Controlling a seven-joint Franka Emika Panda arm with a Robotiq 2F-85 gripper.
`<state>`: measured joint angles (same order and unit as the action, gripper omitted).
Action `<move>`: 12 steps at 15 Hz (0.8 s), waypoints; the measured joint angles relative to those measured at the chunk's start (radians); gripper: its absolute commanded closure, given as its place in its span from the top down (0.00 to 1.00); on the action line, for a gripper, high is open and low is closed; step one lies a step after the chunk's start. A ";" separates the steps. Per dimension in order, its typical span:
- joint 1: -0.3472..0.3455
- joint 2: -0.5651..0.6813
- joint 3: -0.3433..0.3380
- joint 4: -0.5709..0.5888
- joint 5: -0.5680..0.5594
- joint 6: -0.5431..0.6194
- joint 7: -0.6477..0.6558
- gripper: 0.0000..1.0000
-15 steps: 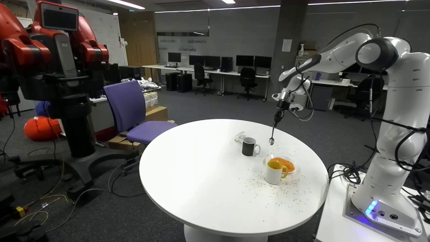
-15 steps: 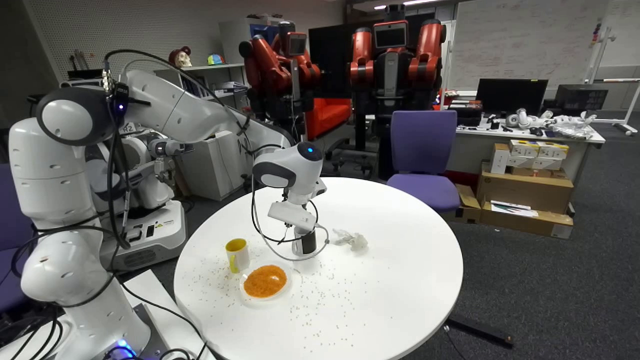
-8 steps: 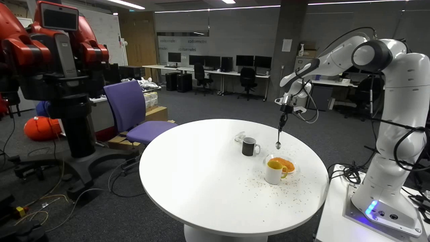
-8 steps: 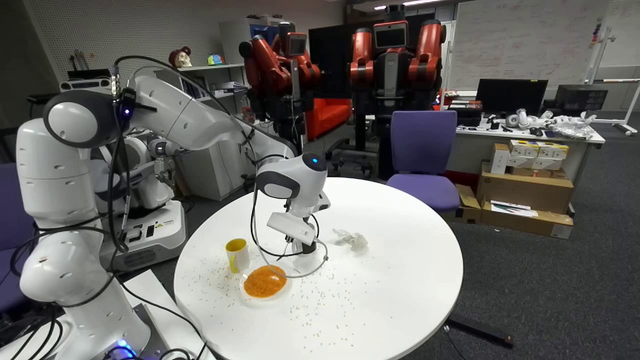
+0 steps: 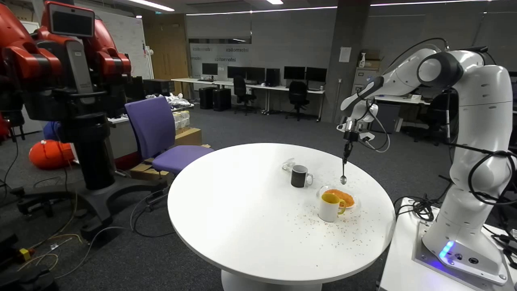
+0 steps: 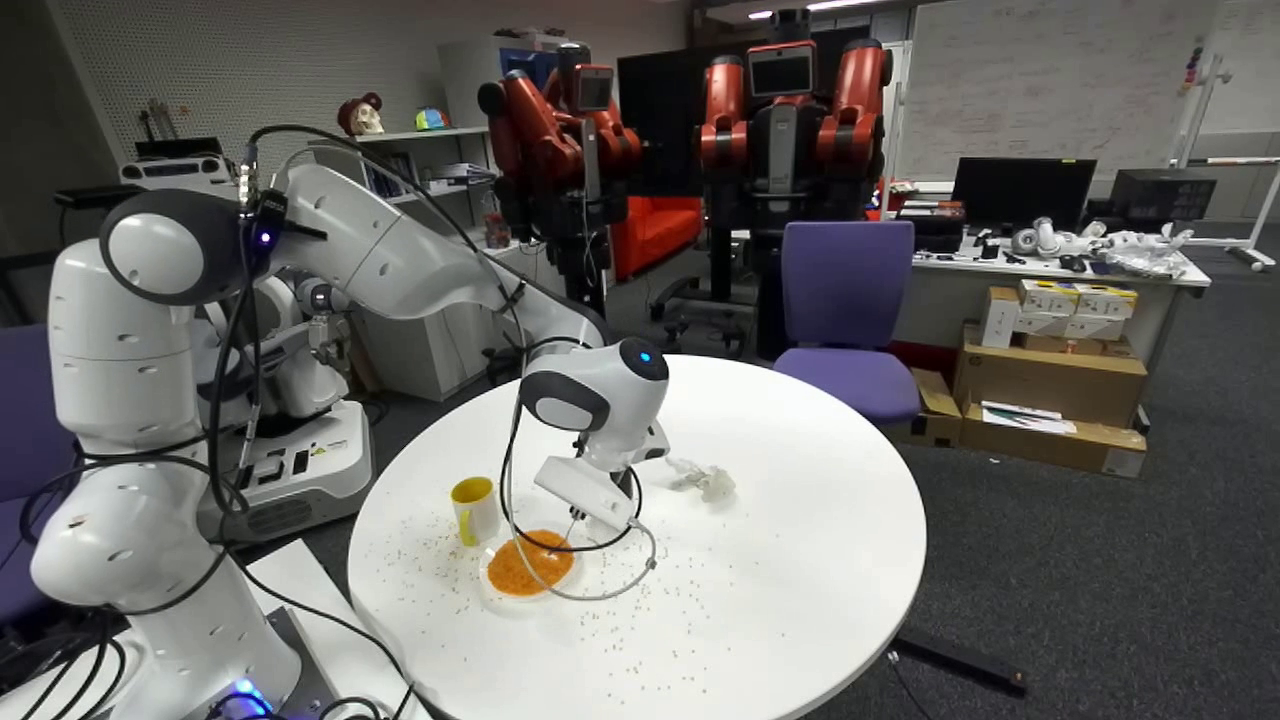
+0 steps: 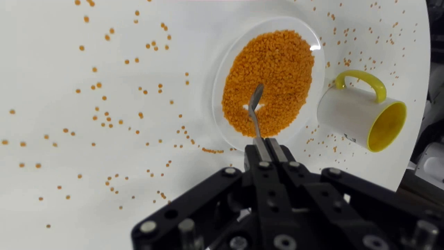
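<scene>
My gripper is shut on a metal spoon, which hangs bowl-down from the fingertips. In an exterior view the spoon is off the table, just beyond a white plate. The wrist view shows its bowl in front of the heap of orange grains on that plate. Beside the plate stands a white mug with yellow inside and handle, seen also in both exterior views. A dark grey mug stands farther off; in an exterior view the arm hides most of it.
Loose grains lie scattered over the round white table. Crumpled clear plastic lies behind the dark mug. A purple chair stands close to the table edge. Cables loop down from the arm's wrist near the plate.
The arm has carried the spoon away from the dark mug and toward the plate, sinking a little. Its grip on the spoon is unchanged. Mugs and plate have stayed put.
</scene>
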<state>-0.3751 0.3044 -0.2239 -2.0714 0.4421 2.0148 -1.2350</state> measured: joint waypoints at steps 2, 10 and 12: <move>-0.015 0.016 -0.006 0.001 -0.017 -0.026 0.000 0.01; -0.031 0.095 -0.007 0.014 -0.024 -0.096 0.014 0.01; -0.031 0.116 -0.007 0.021 -0.024 -0.096 0.029 0.01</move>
<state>-0.4060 0.4199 -0.2310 -2.0500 0.4183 1.9185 -1.2061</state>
